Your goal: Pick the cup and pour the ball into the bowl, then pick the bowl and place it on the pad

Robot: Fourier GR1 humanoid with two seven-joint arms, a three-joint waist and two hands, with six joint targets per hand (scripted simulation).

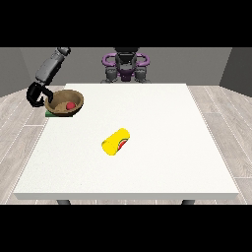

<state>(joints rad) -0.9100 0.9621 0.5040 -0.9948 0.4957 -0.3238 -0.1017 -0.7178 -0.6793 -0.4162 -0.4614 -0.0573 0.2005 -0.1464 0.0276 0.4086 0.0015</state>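
You have a large white table (162, 147) on dark legs, standing on a pale wood-plank floor (224, 106); grey walls (197, 61) close the far side.

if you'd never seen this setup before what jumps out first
The yellow cup stands out first, lying on its side near the middle of the white table. Next comes the brown bowl at the far corner at the view's left, with a red ball inside and a green pad showing beneath it. A black hand curls at its rim.

brown bowl (64, 102) holding red ball (70, 105) — tilted on green pad (49, 114), yellow cup (115, 141) on its side mid-table
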